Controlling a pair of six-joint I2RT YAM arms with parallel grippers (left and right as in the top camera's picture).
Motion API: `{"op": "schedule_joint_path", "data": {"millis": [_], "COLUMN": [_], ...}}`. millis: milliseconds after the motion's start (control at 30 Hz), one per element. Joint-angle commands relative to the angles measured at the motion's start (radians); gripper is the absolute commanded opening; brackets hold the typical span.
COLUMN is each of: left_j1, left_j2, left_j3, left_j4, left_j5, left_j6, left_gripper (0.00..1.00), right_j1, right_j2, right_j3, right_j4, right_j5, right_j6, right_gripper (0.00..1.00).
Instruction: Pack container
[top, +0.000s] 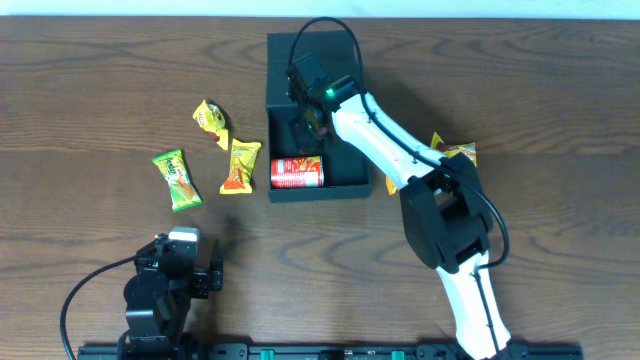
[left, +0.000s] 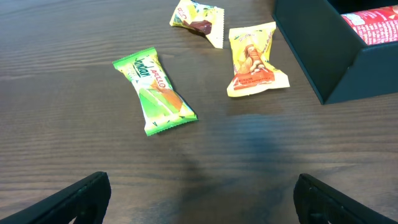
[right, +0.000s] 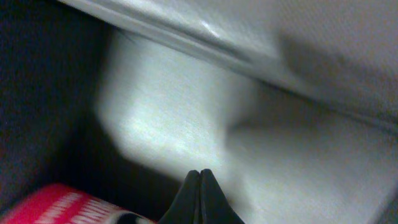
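Matte teal-black board makes up the container (left: 314, 59). In the left wrist view, one corner and two straight walls rise at upper right, with a red can (left: 373, 25) lying inside. On the brown tabletop (left: 56, 124) to its left lie an orange-yellow packet (left: 254, 59), a yellow packet (left: 198, 17) just beside it, and a green packet (left: 155, 92) further left. The left gripper (left: 202, 190) hovers short of them, fingers spread wide with nothing between.

Right wrist view: the right gripper (right: 200, 180) is down inside the container, tips pressed together on nothing. A blurred grey inner face fills the frame. The can's red end shows at lower left, near the tips; whether it touches them cannot be told.

Overhead view: the container stands open-topped at the middle of the tabletop, nearer the far edge, with the can against its near wall. Three packets lie left of it. A fourth packet (top: 458, 152) lies right of it, partly under the right arm. The left gripper sits by the near edge, left of centre.

Handling, as a judgement: the walls look stiff, the matte finish should not slip, and the box is probably light enough to skid if nudged. A pinch over the top rim of a free wall seems the surest hold.
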Motion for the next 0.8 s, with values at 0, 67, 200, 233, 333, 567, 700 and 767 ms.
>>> {"op": "schedule_joint_path", "data": {"millis": [0,67,200,233,333,567,700,767], "left_j1": [0.006,0.006,0.006,0.006,0.006,0.006,0.006,0.006], "left_j2": [-0.006,-0.006,-0.006,-0.006,-0.006,-0.006,-0.006,-0.006], "left_j3": [-0.007,-0.007,-0.007,-0.007,-0.007,-0.007,-0.007,-0.007], "left_j4": [0.0,0.0,0.0,0.0,0.0,0.0,0.0,0.0], "left_j5": [-0.003,-0.003,-0.003,-0.003,-0.003,-0.003,-0.003,-0.003], "left_j6": [0.004,0.004,0.004,0.004,0.004,0.004,0.004,0.004], "left_gripper": [0.95,0.95,0.95,0.95,0.95,0.95,0.95,0.95], "right_j1": [0.01,0.021,0.06,0.069,0.096,0.119,0.117,0.113], "right_j2": [0.011,0.011,0.012,0.012,0.012,0.012,0.012,0.012], "right_j3": [0.025,0.024,0.024,0.023,0.02,0.019,0.019,0.022], "right_j4": [0.005,0.004,0.002,0.001,0.001,-0.012,-0.006,0.0], "right_j5": [-0.101,-0.132,-0.149,-0.148,-0.148,-0.148,-0.095,-0.052], "right_j6": [-0.011,-0.015,-0.039,-0.042,-0.057,-0.056,-0.056,-0.055], "right_gripper": [0.01,0.01,0.01,0.01,0.01,0.01,0.01,0.01]}}
